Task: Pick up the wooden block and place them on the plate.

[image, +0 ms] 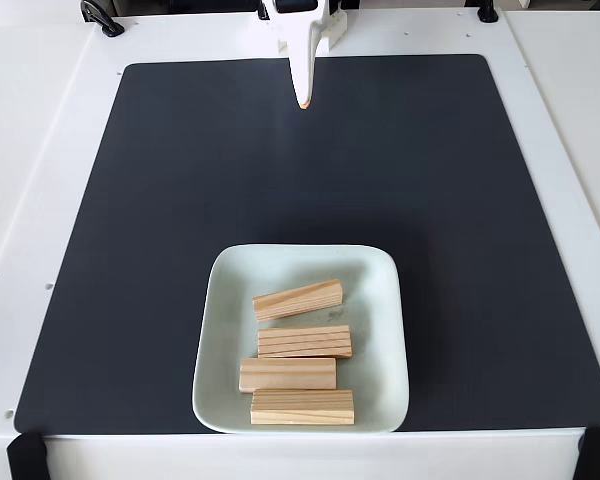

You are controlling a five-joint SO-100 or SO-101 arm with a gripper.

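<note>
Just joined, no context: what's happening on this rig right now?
Nothing is being handled at this moment. In the fixed view, four wooden blocks lie inside the pale green plate, which sits at the near edge of the black mat. The white gripper hangs at the far end of the mat, well away from the plate, holding nothing; whether it is open or shut is hard to tell. No blocks lie on the mat itself.

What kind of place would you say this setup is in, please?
Probably a small tabletop robot workbench for practice, not a kitchen: a white table covered by a dark mat, the white gripper reaching in at the top edge, and a pale green plate holding four wooden blocks.
</note>
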